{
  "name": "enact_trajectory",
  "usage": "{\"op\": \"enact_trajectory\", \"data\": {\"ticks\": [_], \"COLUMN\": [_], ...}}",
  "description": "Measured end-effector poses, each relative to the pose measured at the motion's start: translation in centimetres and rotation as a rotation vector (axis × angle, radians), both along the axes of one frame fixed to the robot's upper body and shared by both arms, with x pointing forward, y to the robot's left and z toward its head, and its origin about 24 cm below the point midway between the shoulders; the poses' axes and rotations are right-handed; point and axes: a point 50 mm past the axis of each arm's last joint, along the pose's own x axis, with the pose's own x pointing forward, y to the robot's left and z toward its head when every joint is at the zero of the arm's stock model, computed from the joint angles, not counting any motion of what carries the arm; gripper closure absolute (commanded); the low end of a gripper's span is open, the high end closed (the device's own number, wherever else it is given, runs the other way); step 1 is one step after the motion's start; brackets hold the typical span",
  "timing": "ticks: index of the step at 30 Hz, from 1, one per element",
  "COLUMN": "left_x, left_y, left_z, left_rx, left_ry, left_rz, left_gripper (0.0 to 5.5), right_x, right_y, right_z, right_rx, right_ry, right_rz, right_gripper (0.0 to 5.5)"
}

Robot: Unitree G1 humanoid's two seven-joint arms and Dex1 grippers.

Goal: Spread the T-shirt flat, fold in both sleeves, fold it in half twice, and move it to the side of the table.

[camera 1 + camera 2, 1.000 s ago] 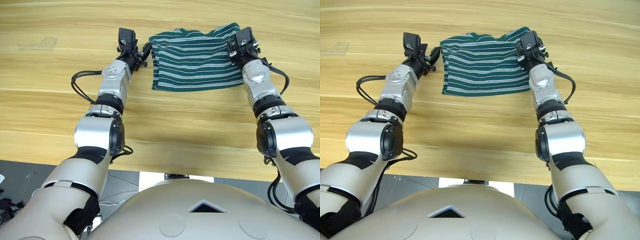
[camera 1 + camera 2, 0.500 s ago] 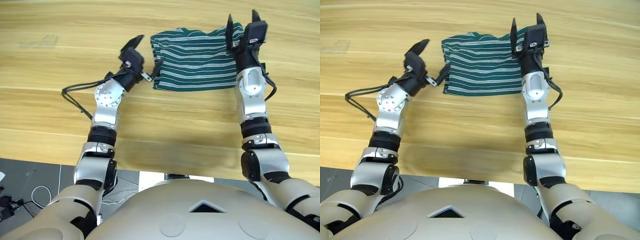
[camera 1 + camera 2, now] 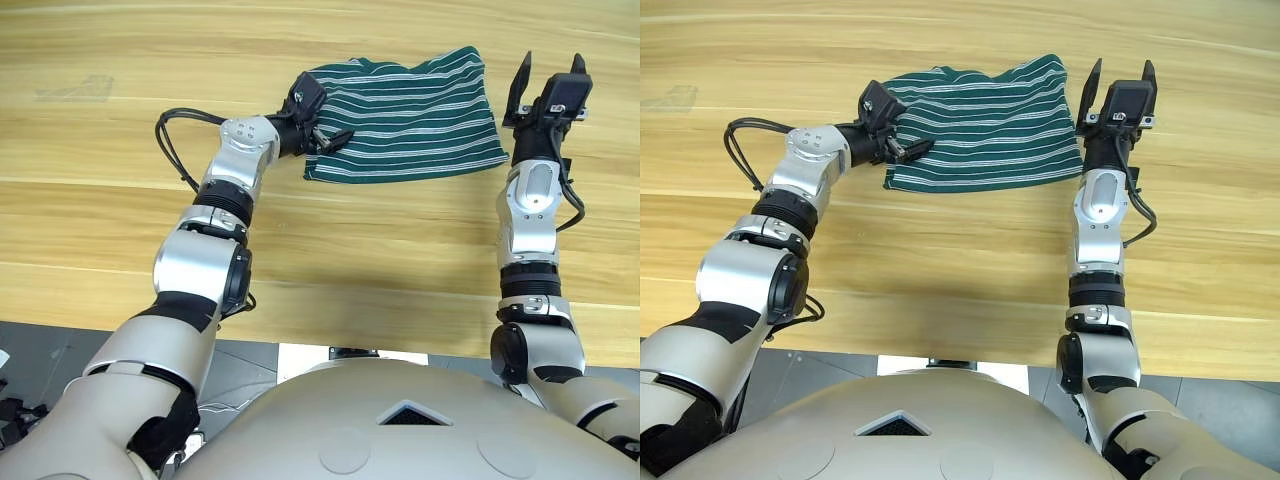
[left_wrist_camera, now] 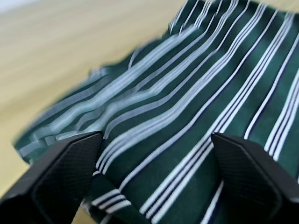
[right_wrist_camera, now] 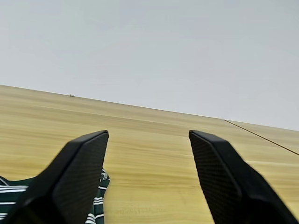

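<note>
**Left eye view.** The T-shirt point(image 3: 410, 120), dark green with white stripes, lies folded into a compact rectangle on the wooden table point(image 3: 100, 200). The left tool point(image 3: 320, 120) is positioned at the T-shirt's left edge, near its front corner, with the fingers spread. Contact with the fabric cannot be determined from this view. The right tool point(image 3: 548, 80) is positioned just beside the T-shirt's right edge, apart from the fabric. Its fingers are spread and point upward.

**Right eye view.** The arrangement is the same: the left tool point(image 3: 895, 130) at the T-shirt's point(image 3: 985, 125) left edge, the right tool point(image 3: 1122, 80) off its right edge, both with fingers apart.

**Left wrist view.** The two black fingers point(image 4: 65, 177) of the left tool point(image 4: 155, 140) stand wide apart. Striped T-shirt point(image 4: 196, 93) fabric spans the gap between them. Bare table point(image 4: 70, 46) shows beyond the fabric edge.

**Right wrist view.** The fingers point(image 5: 79, 177) of the right tool point(image 5: 148, 135) are spread with table point(image 5: 154, 154) surface between them. A corner of the T-shirt point(image 5: 99, 205) shows beside one finger. A plain grey wall point(image 5: 149, 46) stands behind the table.
</note>
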Motion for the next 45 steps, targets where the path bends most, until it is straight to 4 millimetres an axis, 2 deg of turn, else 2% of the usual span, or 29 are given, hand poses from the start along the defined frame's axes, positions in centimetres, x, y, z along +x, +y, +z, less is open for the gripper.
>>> {"op": "enact_trajectory", "data": {"ticks": [3,7,10,12,15,19,22,23,25,30,34,36,37,40,42,45], "left_x": [-0.2,-1.1,-3.4,-5.3,-9.5,-16.5,-22.6,-23.9,-24.5,-24.1,-20.7,-19.7,-18.7,-13.7,-10.4,-7.4], "left_y": [-0.3,1.0,2.1,1.8,0.8,-1.3,-3.0,-3.3,-3.6,-4.1,-2.6,-2.4,-2.1,-0.8,-0.2,0.4], "left_z": [-0.7,-1.8,-3.0,-3.1,-3.2,-2.8,-1.8,-1.6,-1.4,-0.6,1.3,2.2,3.0,5.7,5.2,2.6], "left_rx": [-0.018,-0.128,-0.218,-0.255,-0.322,-0.393,-0.425,-0.428,-0.416,-0.422,-0.408,-0.412,-0.412,-0.346,-0.255,-0.159], "left_ry": [0.021,0.02,-0.025,-0.069,-0.087,-0.012,0.136,0.175,0.201,0.154,-0.055,-0.127,-0.186,-0.39,-0.395,-0.278], "left_rz": [0.048,0.205,0.278,0.269,0.244,0.205,0.142,0.116,0.082,-0.022,-0.007,-0.018,-0.022,-0.006,0.022,0.011], "left_gripper": [1.19,1.19,1.19,1.19,1.19,1.19,1.19,1.19,1.19,1.19,1.19,1.19,1.19,1.19,1.19,1.19], "right_x": [-0.1,-0.4,-0.8,-0.9,-0.8,-0.8,-0.8,-0.8,-0.8,-0.9,-1.1,-1.1,-1.2,-1.3,-1.4,-1.4], "right_y": [-0.1,-0.1,-0.2,-0.2,-0.1,0.4,1.5,1.7,1.9,1.6,1.2,1.1,1.0,0.9,1.0,1.1], "right_z": [0.3,1.4,1.5,1.5,1.5,1.4,0.7,0.3,0.2,0.0,-1.3,-1.9,-2.1,-2.9,-3.1,-3.3], "right_rx": [-0.004,-0.015,-0.017,-0.019,-0.02,-0.021,-0.036,-0.046,-0.055,-0.065,-0.076,-0.085,-0.083,-0.087,-0.093,-0.093], "right_ry": [-0.009,-0.047,-0.053,-0.053,-0.052,-0.047,0.0,0.018,0.024,0.038,0.085,0.102,0.107,0.122,0.118,0.118], "right_rz": [0.004,0.017,0.016,0.017,0.019,0.034,0.071,0.078,0.084,0.064,0.034,0.028,0.019,0.001,0.002,-0.001], "right_gripper": [2.31,2.31,2.31,2.31,2.31,2.31,2.31,2.31,2.31,2.31,2.31,2.31,2.31,2.31,2.31,2.31]}}
